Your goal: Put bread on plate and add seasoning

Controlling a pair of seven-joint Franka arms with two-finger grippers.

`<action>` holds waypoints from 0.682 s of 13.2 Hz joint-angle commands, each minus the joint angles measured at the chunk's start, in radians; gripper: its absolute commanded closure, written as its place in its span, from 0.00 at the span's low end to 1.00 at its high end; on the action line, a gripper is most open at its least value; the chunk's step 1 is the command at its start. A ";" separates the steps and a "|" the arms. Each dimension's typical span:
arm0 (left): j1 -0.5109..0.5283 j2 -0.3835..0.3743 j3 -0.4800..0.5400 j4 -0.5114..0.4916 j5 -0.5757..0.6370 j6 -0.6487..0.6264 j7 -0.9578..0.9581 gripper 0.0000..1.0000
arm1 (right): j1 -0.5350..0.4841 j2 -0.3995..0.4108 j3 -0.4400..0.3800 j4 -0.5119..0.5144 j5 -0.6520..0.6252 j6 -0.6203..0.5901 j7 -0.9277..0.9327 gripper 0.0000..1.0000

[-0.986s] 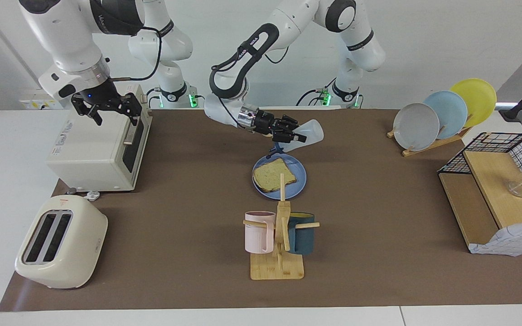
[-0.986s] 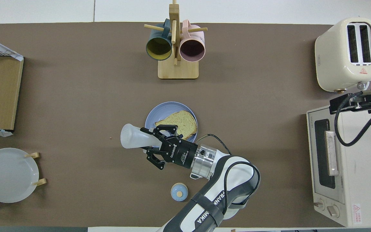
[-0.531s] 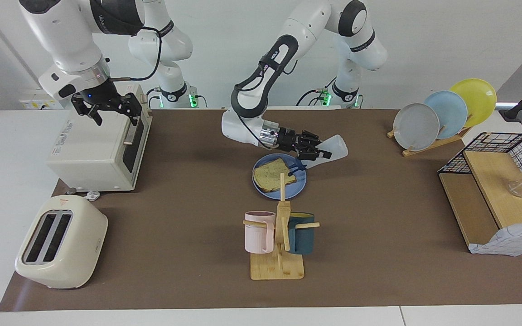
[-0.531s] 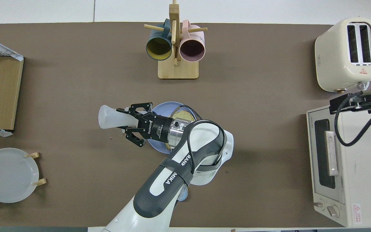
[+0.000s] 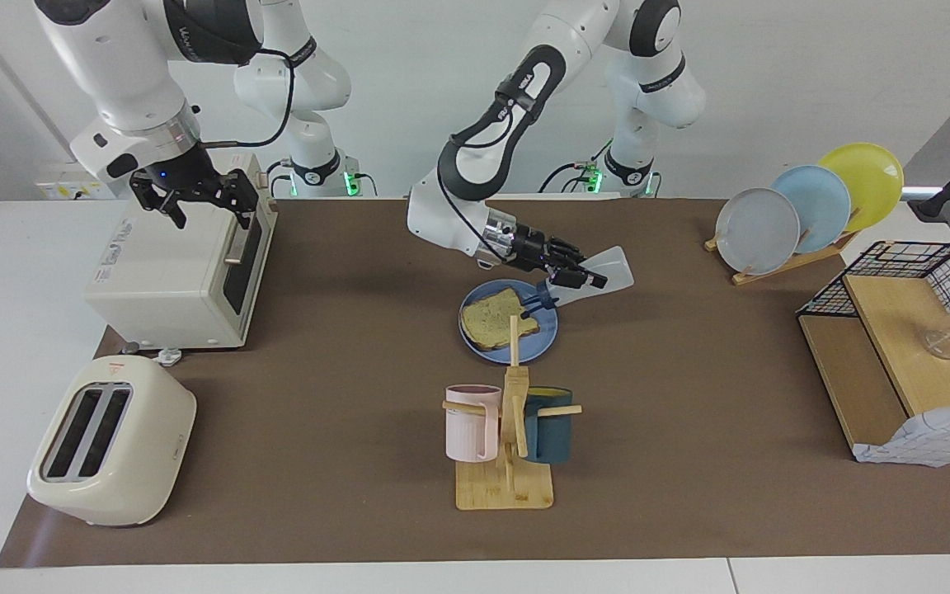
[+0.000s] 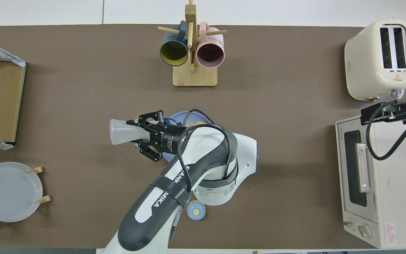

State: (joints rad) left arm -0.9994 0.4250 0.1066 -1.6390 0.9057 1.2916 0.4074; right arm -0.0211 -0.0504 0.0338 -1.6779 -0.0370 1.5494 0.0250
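Observation:
The bread (image 5: pixel 498 318) lies flat on the blue plate (image 5: pixel 545 332) in the middle of the table. My left gripper (image 5: pixel 574 276) is shut on the seasoning bottle (image 5: pixel 611 271) and holds it tilted over the plate's edge toward the left arm's end, its dark cap (image 5: pixel 543 295) pointing down at the plate. In the overhead view the left gripper (image 6: pixel 139 135) and bottle (image 6: pixel 122 131) show, while the arm covers most of the plate (image 6: pixel 185 114) and bread. My right gripper (image 5: pixel 211 210) is open and waits over the toaster oven (image 5: pixel 170 264).
A mug tree (image 5: pixel 508 429) with two mugs stands farther from the robots than the plate. A toaster (image 5: pixel 108 441) sits at the right arm's end. A rack of upright plates (image 5: pixel 805 210) and a wire basket (image 5: pixel 904 346) sit at the left arm's end. A small domed bell (image 6: pixel 196 210) stands near the robots.
My left gripper carried the bottle from the plate's robot-side edge toward the left arm's end, tipping the cap down at the plate. The right arm has not moved.

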 commanded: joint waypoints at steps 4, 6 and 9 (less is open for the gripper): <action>0.100 -0.264 0.001 -0.030 -0.163 0.104 -0.006 1.00 | -0.017 -0.011 0.008 -0.006 0.000 -0.003 -0.034 0.00; 0.157 -0.293 0.002 -0.030 -0.209 0.145 -0.005 1.00 | -0.017 -0.011 0.008 -0.005 0.000 -0.003 -0.034 0.00; 0.305 -0.363 0.002 -0.048 -0.365 0.309 -0.010 1.00 | -0.017 -0.011 0.008 -0.005 0.000 -0.003 -0.034 0.00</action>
State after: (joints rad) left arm -0.7781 0.1232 0.1155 -1.6404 0.6292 1.4931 0.4087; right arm -0.0211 -0.0504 0.0338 -1.6779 -0.0370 1.5494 0.0250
